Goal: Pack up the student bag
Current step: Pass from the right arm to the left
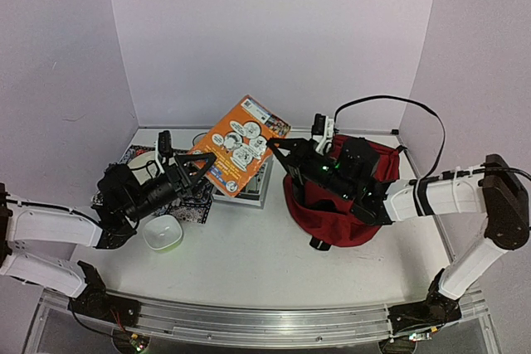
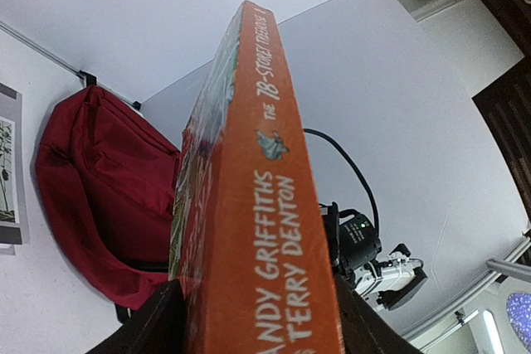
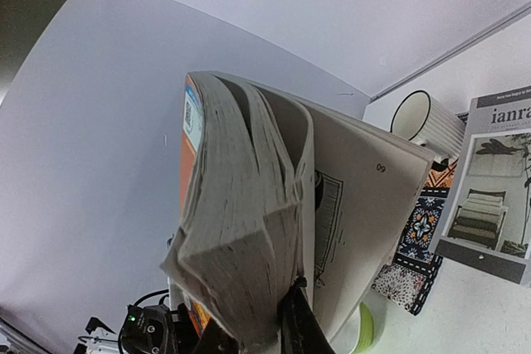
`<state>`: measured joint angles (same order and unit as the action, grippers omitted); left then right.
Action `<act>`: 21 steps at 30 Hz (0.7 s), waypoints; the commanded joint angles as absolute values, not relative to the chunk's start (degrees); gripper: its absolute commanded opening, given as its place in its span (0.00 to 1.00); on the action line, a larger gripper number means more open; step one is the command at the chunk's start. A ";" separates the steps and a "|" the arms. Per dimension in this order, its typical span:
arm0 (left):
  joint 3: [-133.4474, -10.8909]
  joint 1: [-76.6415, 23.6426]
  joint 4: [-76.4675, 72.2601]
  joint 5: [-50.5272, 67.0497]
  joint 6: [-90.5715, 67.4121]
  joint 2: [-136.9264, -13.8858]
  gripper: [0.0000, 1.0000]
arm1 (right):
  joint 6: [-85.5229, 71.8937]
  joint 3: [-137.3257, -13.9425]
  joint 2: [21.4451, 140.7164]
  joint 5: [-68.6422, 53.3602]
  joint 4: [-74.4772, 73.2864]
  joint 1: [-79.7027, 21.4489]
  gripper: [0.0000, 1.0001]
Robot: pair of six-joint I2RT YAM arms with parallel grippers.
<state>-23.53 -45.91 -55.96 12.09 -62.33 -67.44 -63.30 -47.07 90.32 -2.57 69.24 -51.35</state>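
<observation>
Here, packing is only starting: my left gripper is clamping the orange book across its spine, raised above the table, while my right gripper is pinching its page edge. The student bag, dark red, soft and slumping, is sitting at the table's right beneath my right arm, not yet receiving the book.

Paperback: cover of glossy orange card, catching light along the spine; page block is uncoated paper, matt, greyish, rough at the edges. Student bag: soft woven cloth, dark red, matt, creased. Bowl: smooth white plastic by the look, slight sheen. Magazine: smooth printed paper. Cup: white, ribbed wall, dark rim; material unclear. Table: smooth matt white. Rail: bare brushed metal.
</observation>
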 commanded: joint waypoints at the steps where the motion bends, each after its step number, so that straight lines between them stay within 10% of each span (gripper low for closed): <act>1: -24.71 -45.88 -63.70 15.09 -64.36 -68.98 0.53 | -63.19 -48.46 92.17 -1.65 83.22 -51.23 0.00; 8: -22.80 -45.89 -63.83 11.85 -63.92 -69.06 0.21 | -62.01 -47.45 90.97 -2.67 78.24 -50.87 0.01; 12: -21.12 -45.52 -63.05 10.26 -64.29 -69.29 0.01 | -56.85 -48.35 86.54 -3.12 62.28 -50.38 0.18; 21: -21.70 -41.73 -56.09 11.44 -64.04 -70.40 0.00 | -33.66 -61.08 80.32 5.58 7.91 -50.13 0.66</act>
<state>-20.06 -44.09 -54.14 10.86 -64.57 -71.25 -47.57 -54.10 84.08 -0.99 33.74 -50.40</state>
